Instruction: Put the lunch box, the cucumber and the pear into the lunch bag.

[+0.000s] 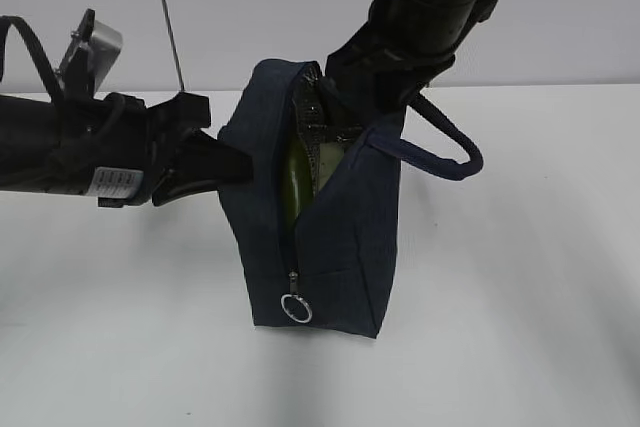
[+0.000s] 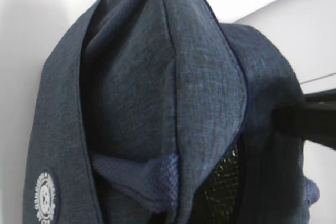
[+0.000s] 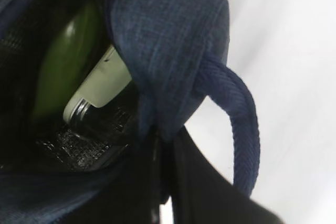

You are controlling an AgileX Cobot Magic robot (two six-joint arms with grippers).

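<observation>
Lunch bag [image 1: 345, 237]: dark navy fabric, boxy, standing upright on white table [image 1: 520, 347], mouth gaping along the unzipped front seam; metal ring pull [image 1: 296, 309] hanging low near the base; one looped strap handle [image 1: 450, 152] arching out to the right side. Round white printed logo patch [image 2: 46, 195] on the bag's outer wall, seen close in the left wrist view. Cucumber [image 1: 294, 187]: green, smooth, lodged inside the bag, showing through the opening as an upright strip. Lunch box [image 3: 100, 87]: pale sage-green lid and clear glass corner, inside the bag, lying against the cucumber [image 3: 65, 69] on the side nearer the strap handle [image 3: 236, 124]; dark quilted lining beneath both. Pear: not made out in any view. Left gripper [image 1: 222, 159]: reaching in horizontally from the left, jaws closed together, tips at the bag's left wall, apparently pinching the fabric edge; exact hold hidden by cloth. Right gripper [image 1: 345, 102]: coming down from above into the bag's upper right rim, jaws closed, fabric bunched around them; whether cloth is clamped between them cannot be told.
</observation>
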